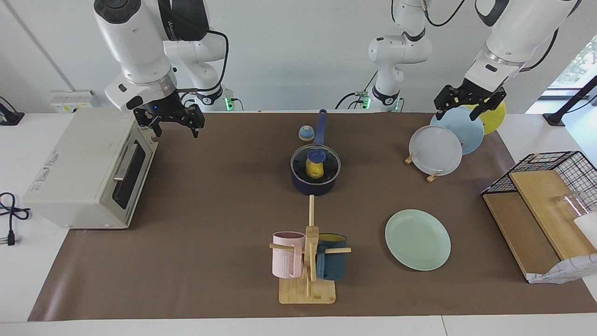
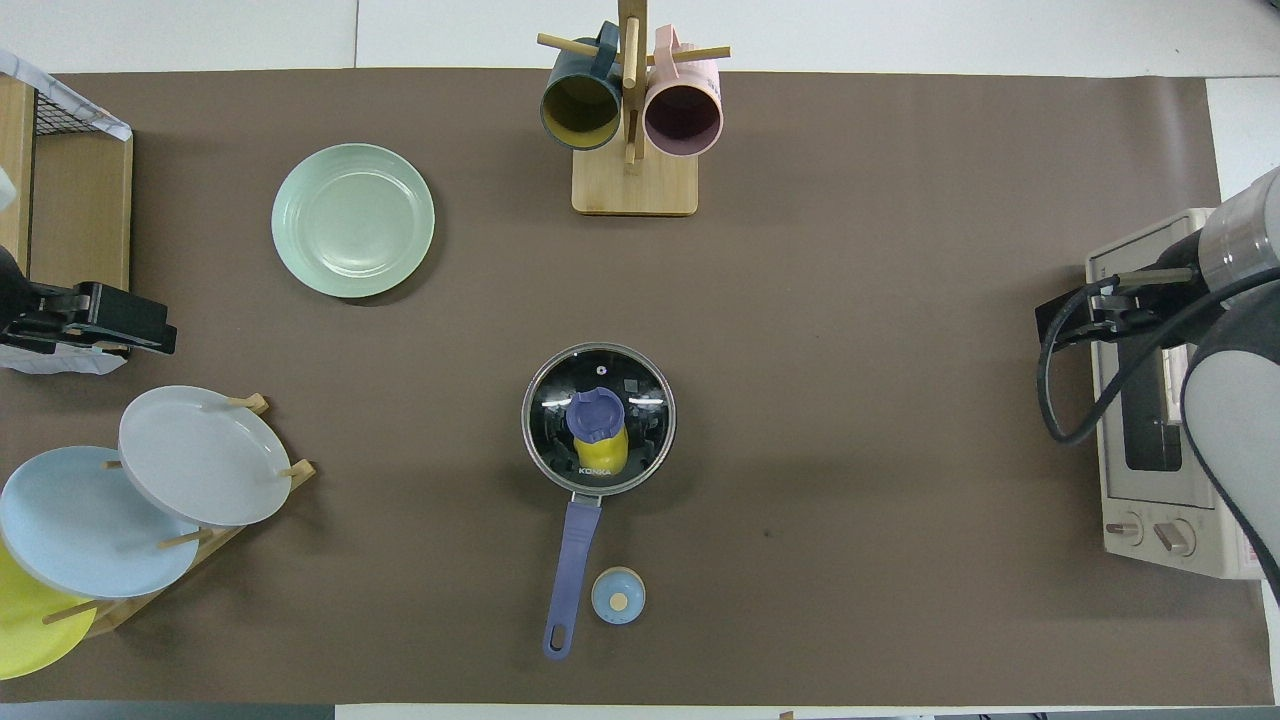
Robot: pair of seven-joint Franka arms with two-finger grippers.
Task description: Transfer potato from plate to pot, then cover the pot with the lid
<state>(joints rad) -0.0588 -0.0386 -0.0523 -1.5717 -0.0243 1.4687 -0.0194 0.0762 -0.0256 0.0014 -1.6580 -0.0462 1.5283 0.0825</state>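
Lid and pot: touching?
Touching. The facing view shows the lid seated on the pot rim, no gap; potato visible under glass.

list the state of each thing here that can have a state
pot: covered, upright
lid: seated on the pot
potato: inside the pot, under the lid
plate: empty, flat on the table
toaster oven: door shut
left gripper: open, empty, near the plate rack
right gripper: open, empty, over the toaster oven's edge
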